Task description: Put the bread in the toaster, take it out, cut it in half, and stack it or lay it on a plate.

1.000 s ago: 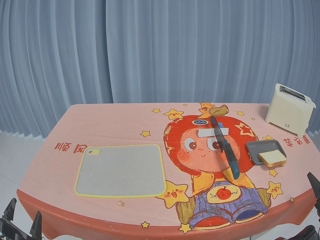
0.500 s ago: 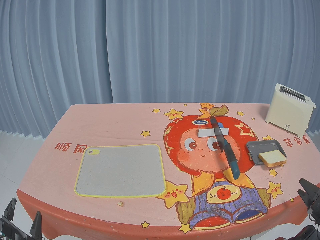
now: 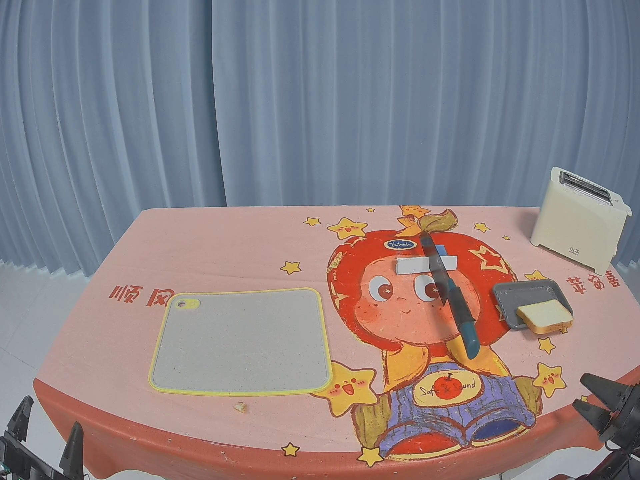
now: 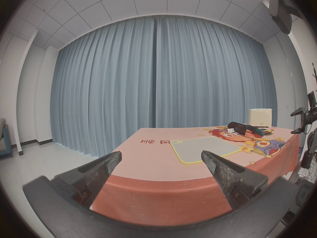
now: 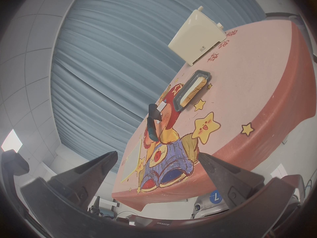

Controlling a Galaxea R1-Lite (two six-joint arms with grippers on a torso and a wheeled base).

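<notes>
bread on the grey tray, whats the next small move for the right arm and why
Probably bring the right gripper forward over the table toward the bread. The slice lies untouched, overhanging the near edge of the grey tray, no bread sticks out of the toaster, and the gripper sits at the table's near right edge, fingers open, well short of it.

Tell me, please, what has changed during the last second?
The right gripper has shifted leftward and lower in the head view, by the near right corner of the table, open and empty. Nothing was grasped or released. The left gripper, bread, tray, knife, toaster and board stayed where they were.
</notes>
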